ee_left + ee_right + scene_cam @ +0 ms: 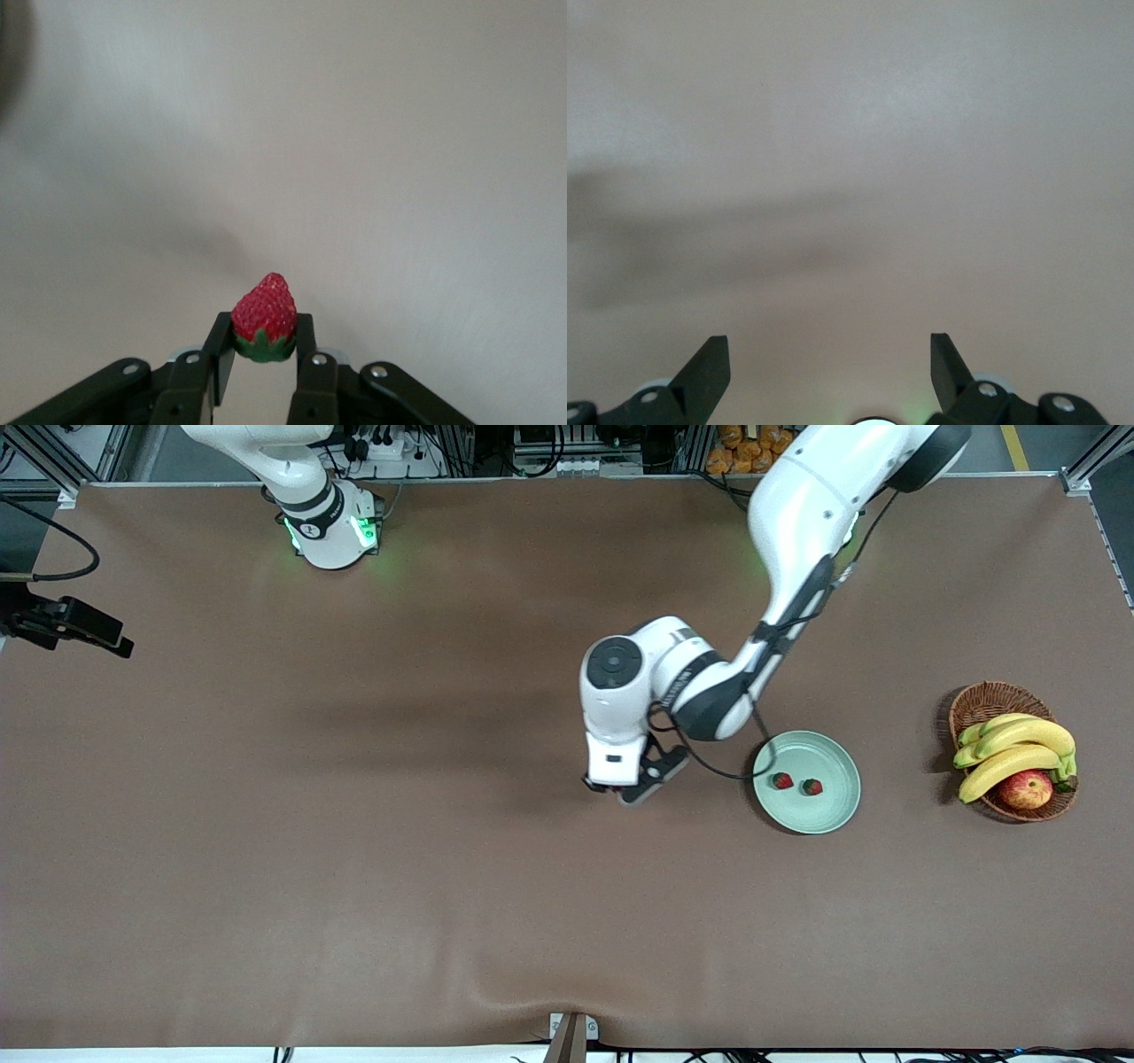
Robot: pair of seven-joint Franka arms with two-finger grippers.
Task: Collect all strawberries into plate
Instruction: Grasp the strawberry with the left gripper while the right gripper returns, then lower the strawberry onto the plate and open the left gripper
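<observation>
A wide table (pixel 354 850) covered in plain brown cloth fills the scene, with two white robot arms based along its edge farthest from the front camera.

The left arm reaches out over the middle of the table and bends down. Its left pincer (pixel 263 354) is clamped on a single strawberry (pixel 264 317), gripped at the green leafy cap with the red tip pointing away from the wrist. In the front view the left pincer (pixel 620 788) sits low over bare cloth, just beside the plate, on the side toward the right arm's end.

The right arm waits near its base; its right pincer (pixel 830 363) has its fingers spread wide apart over bare cloth, holding nothing.

A brown wicker basket (pixel 983 701) sits toward the left arm's end of the table, holding a bunch of yellow bananas (pixel 1014 748) and a red-yellow apple (pixel 1025 788).

The pale mint-green plate (pixel 828 815) lies between the left pincer and the basket. Two strawberries (pixel 782 780) rest on it close beside each other, the second one (pixel 811 786) slightly toward the basket.
</observation>
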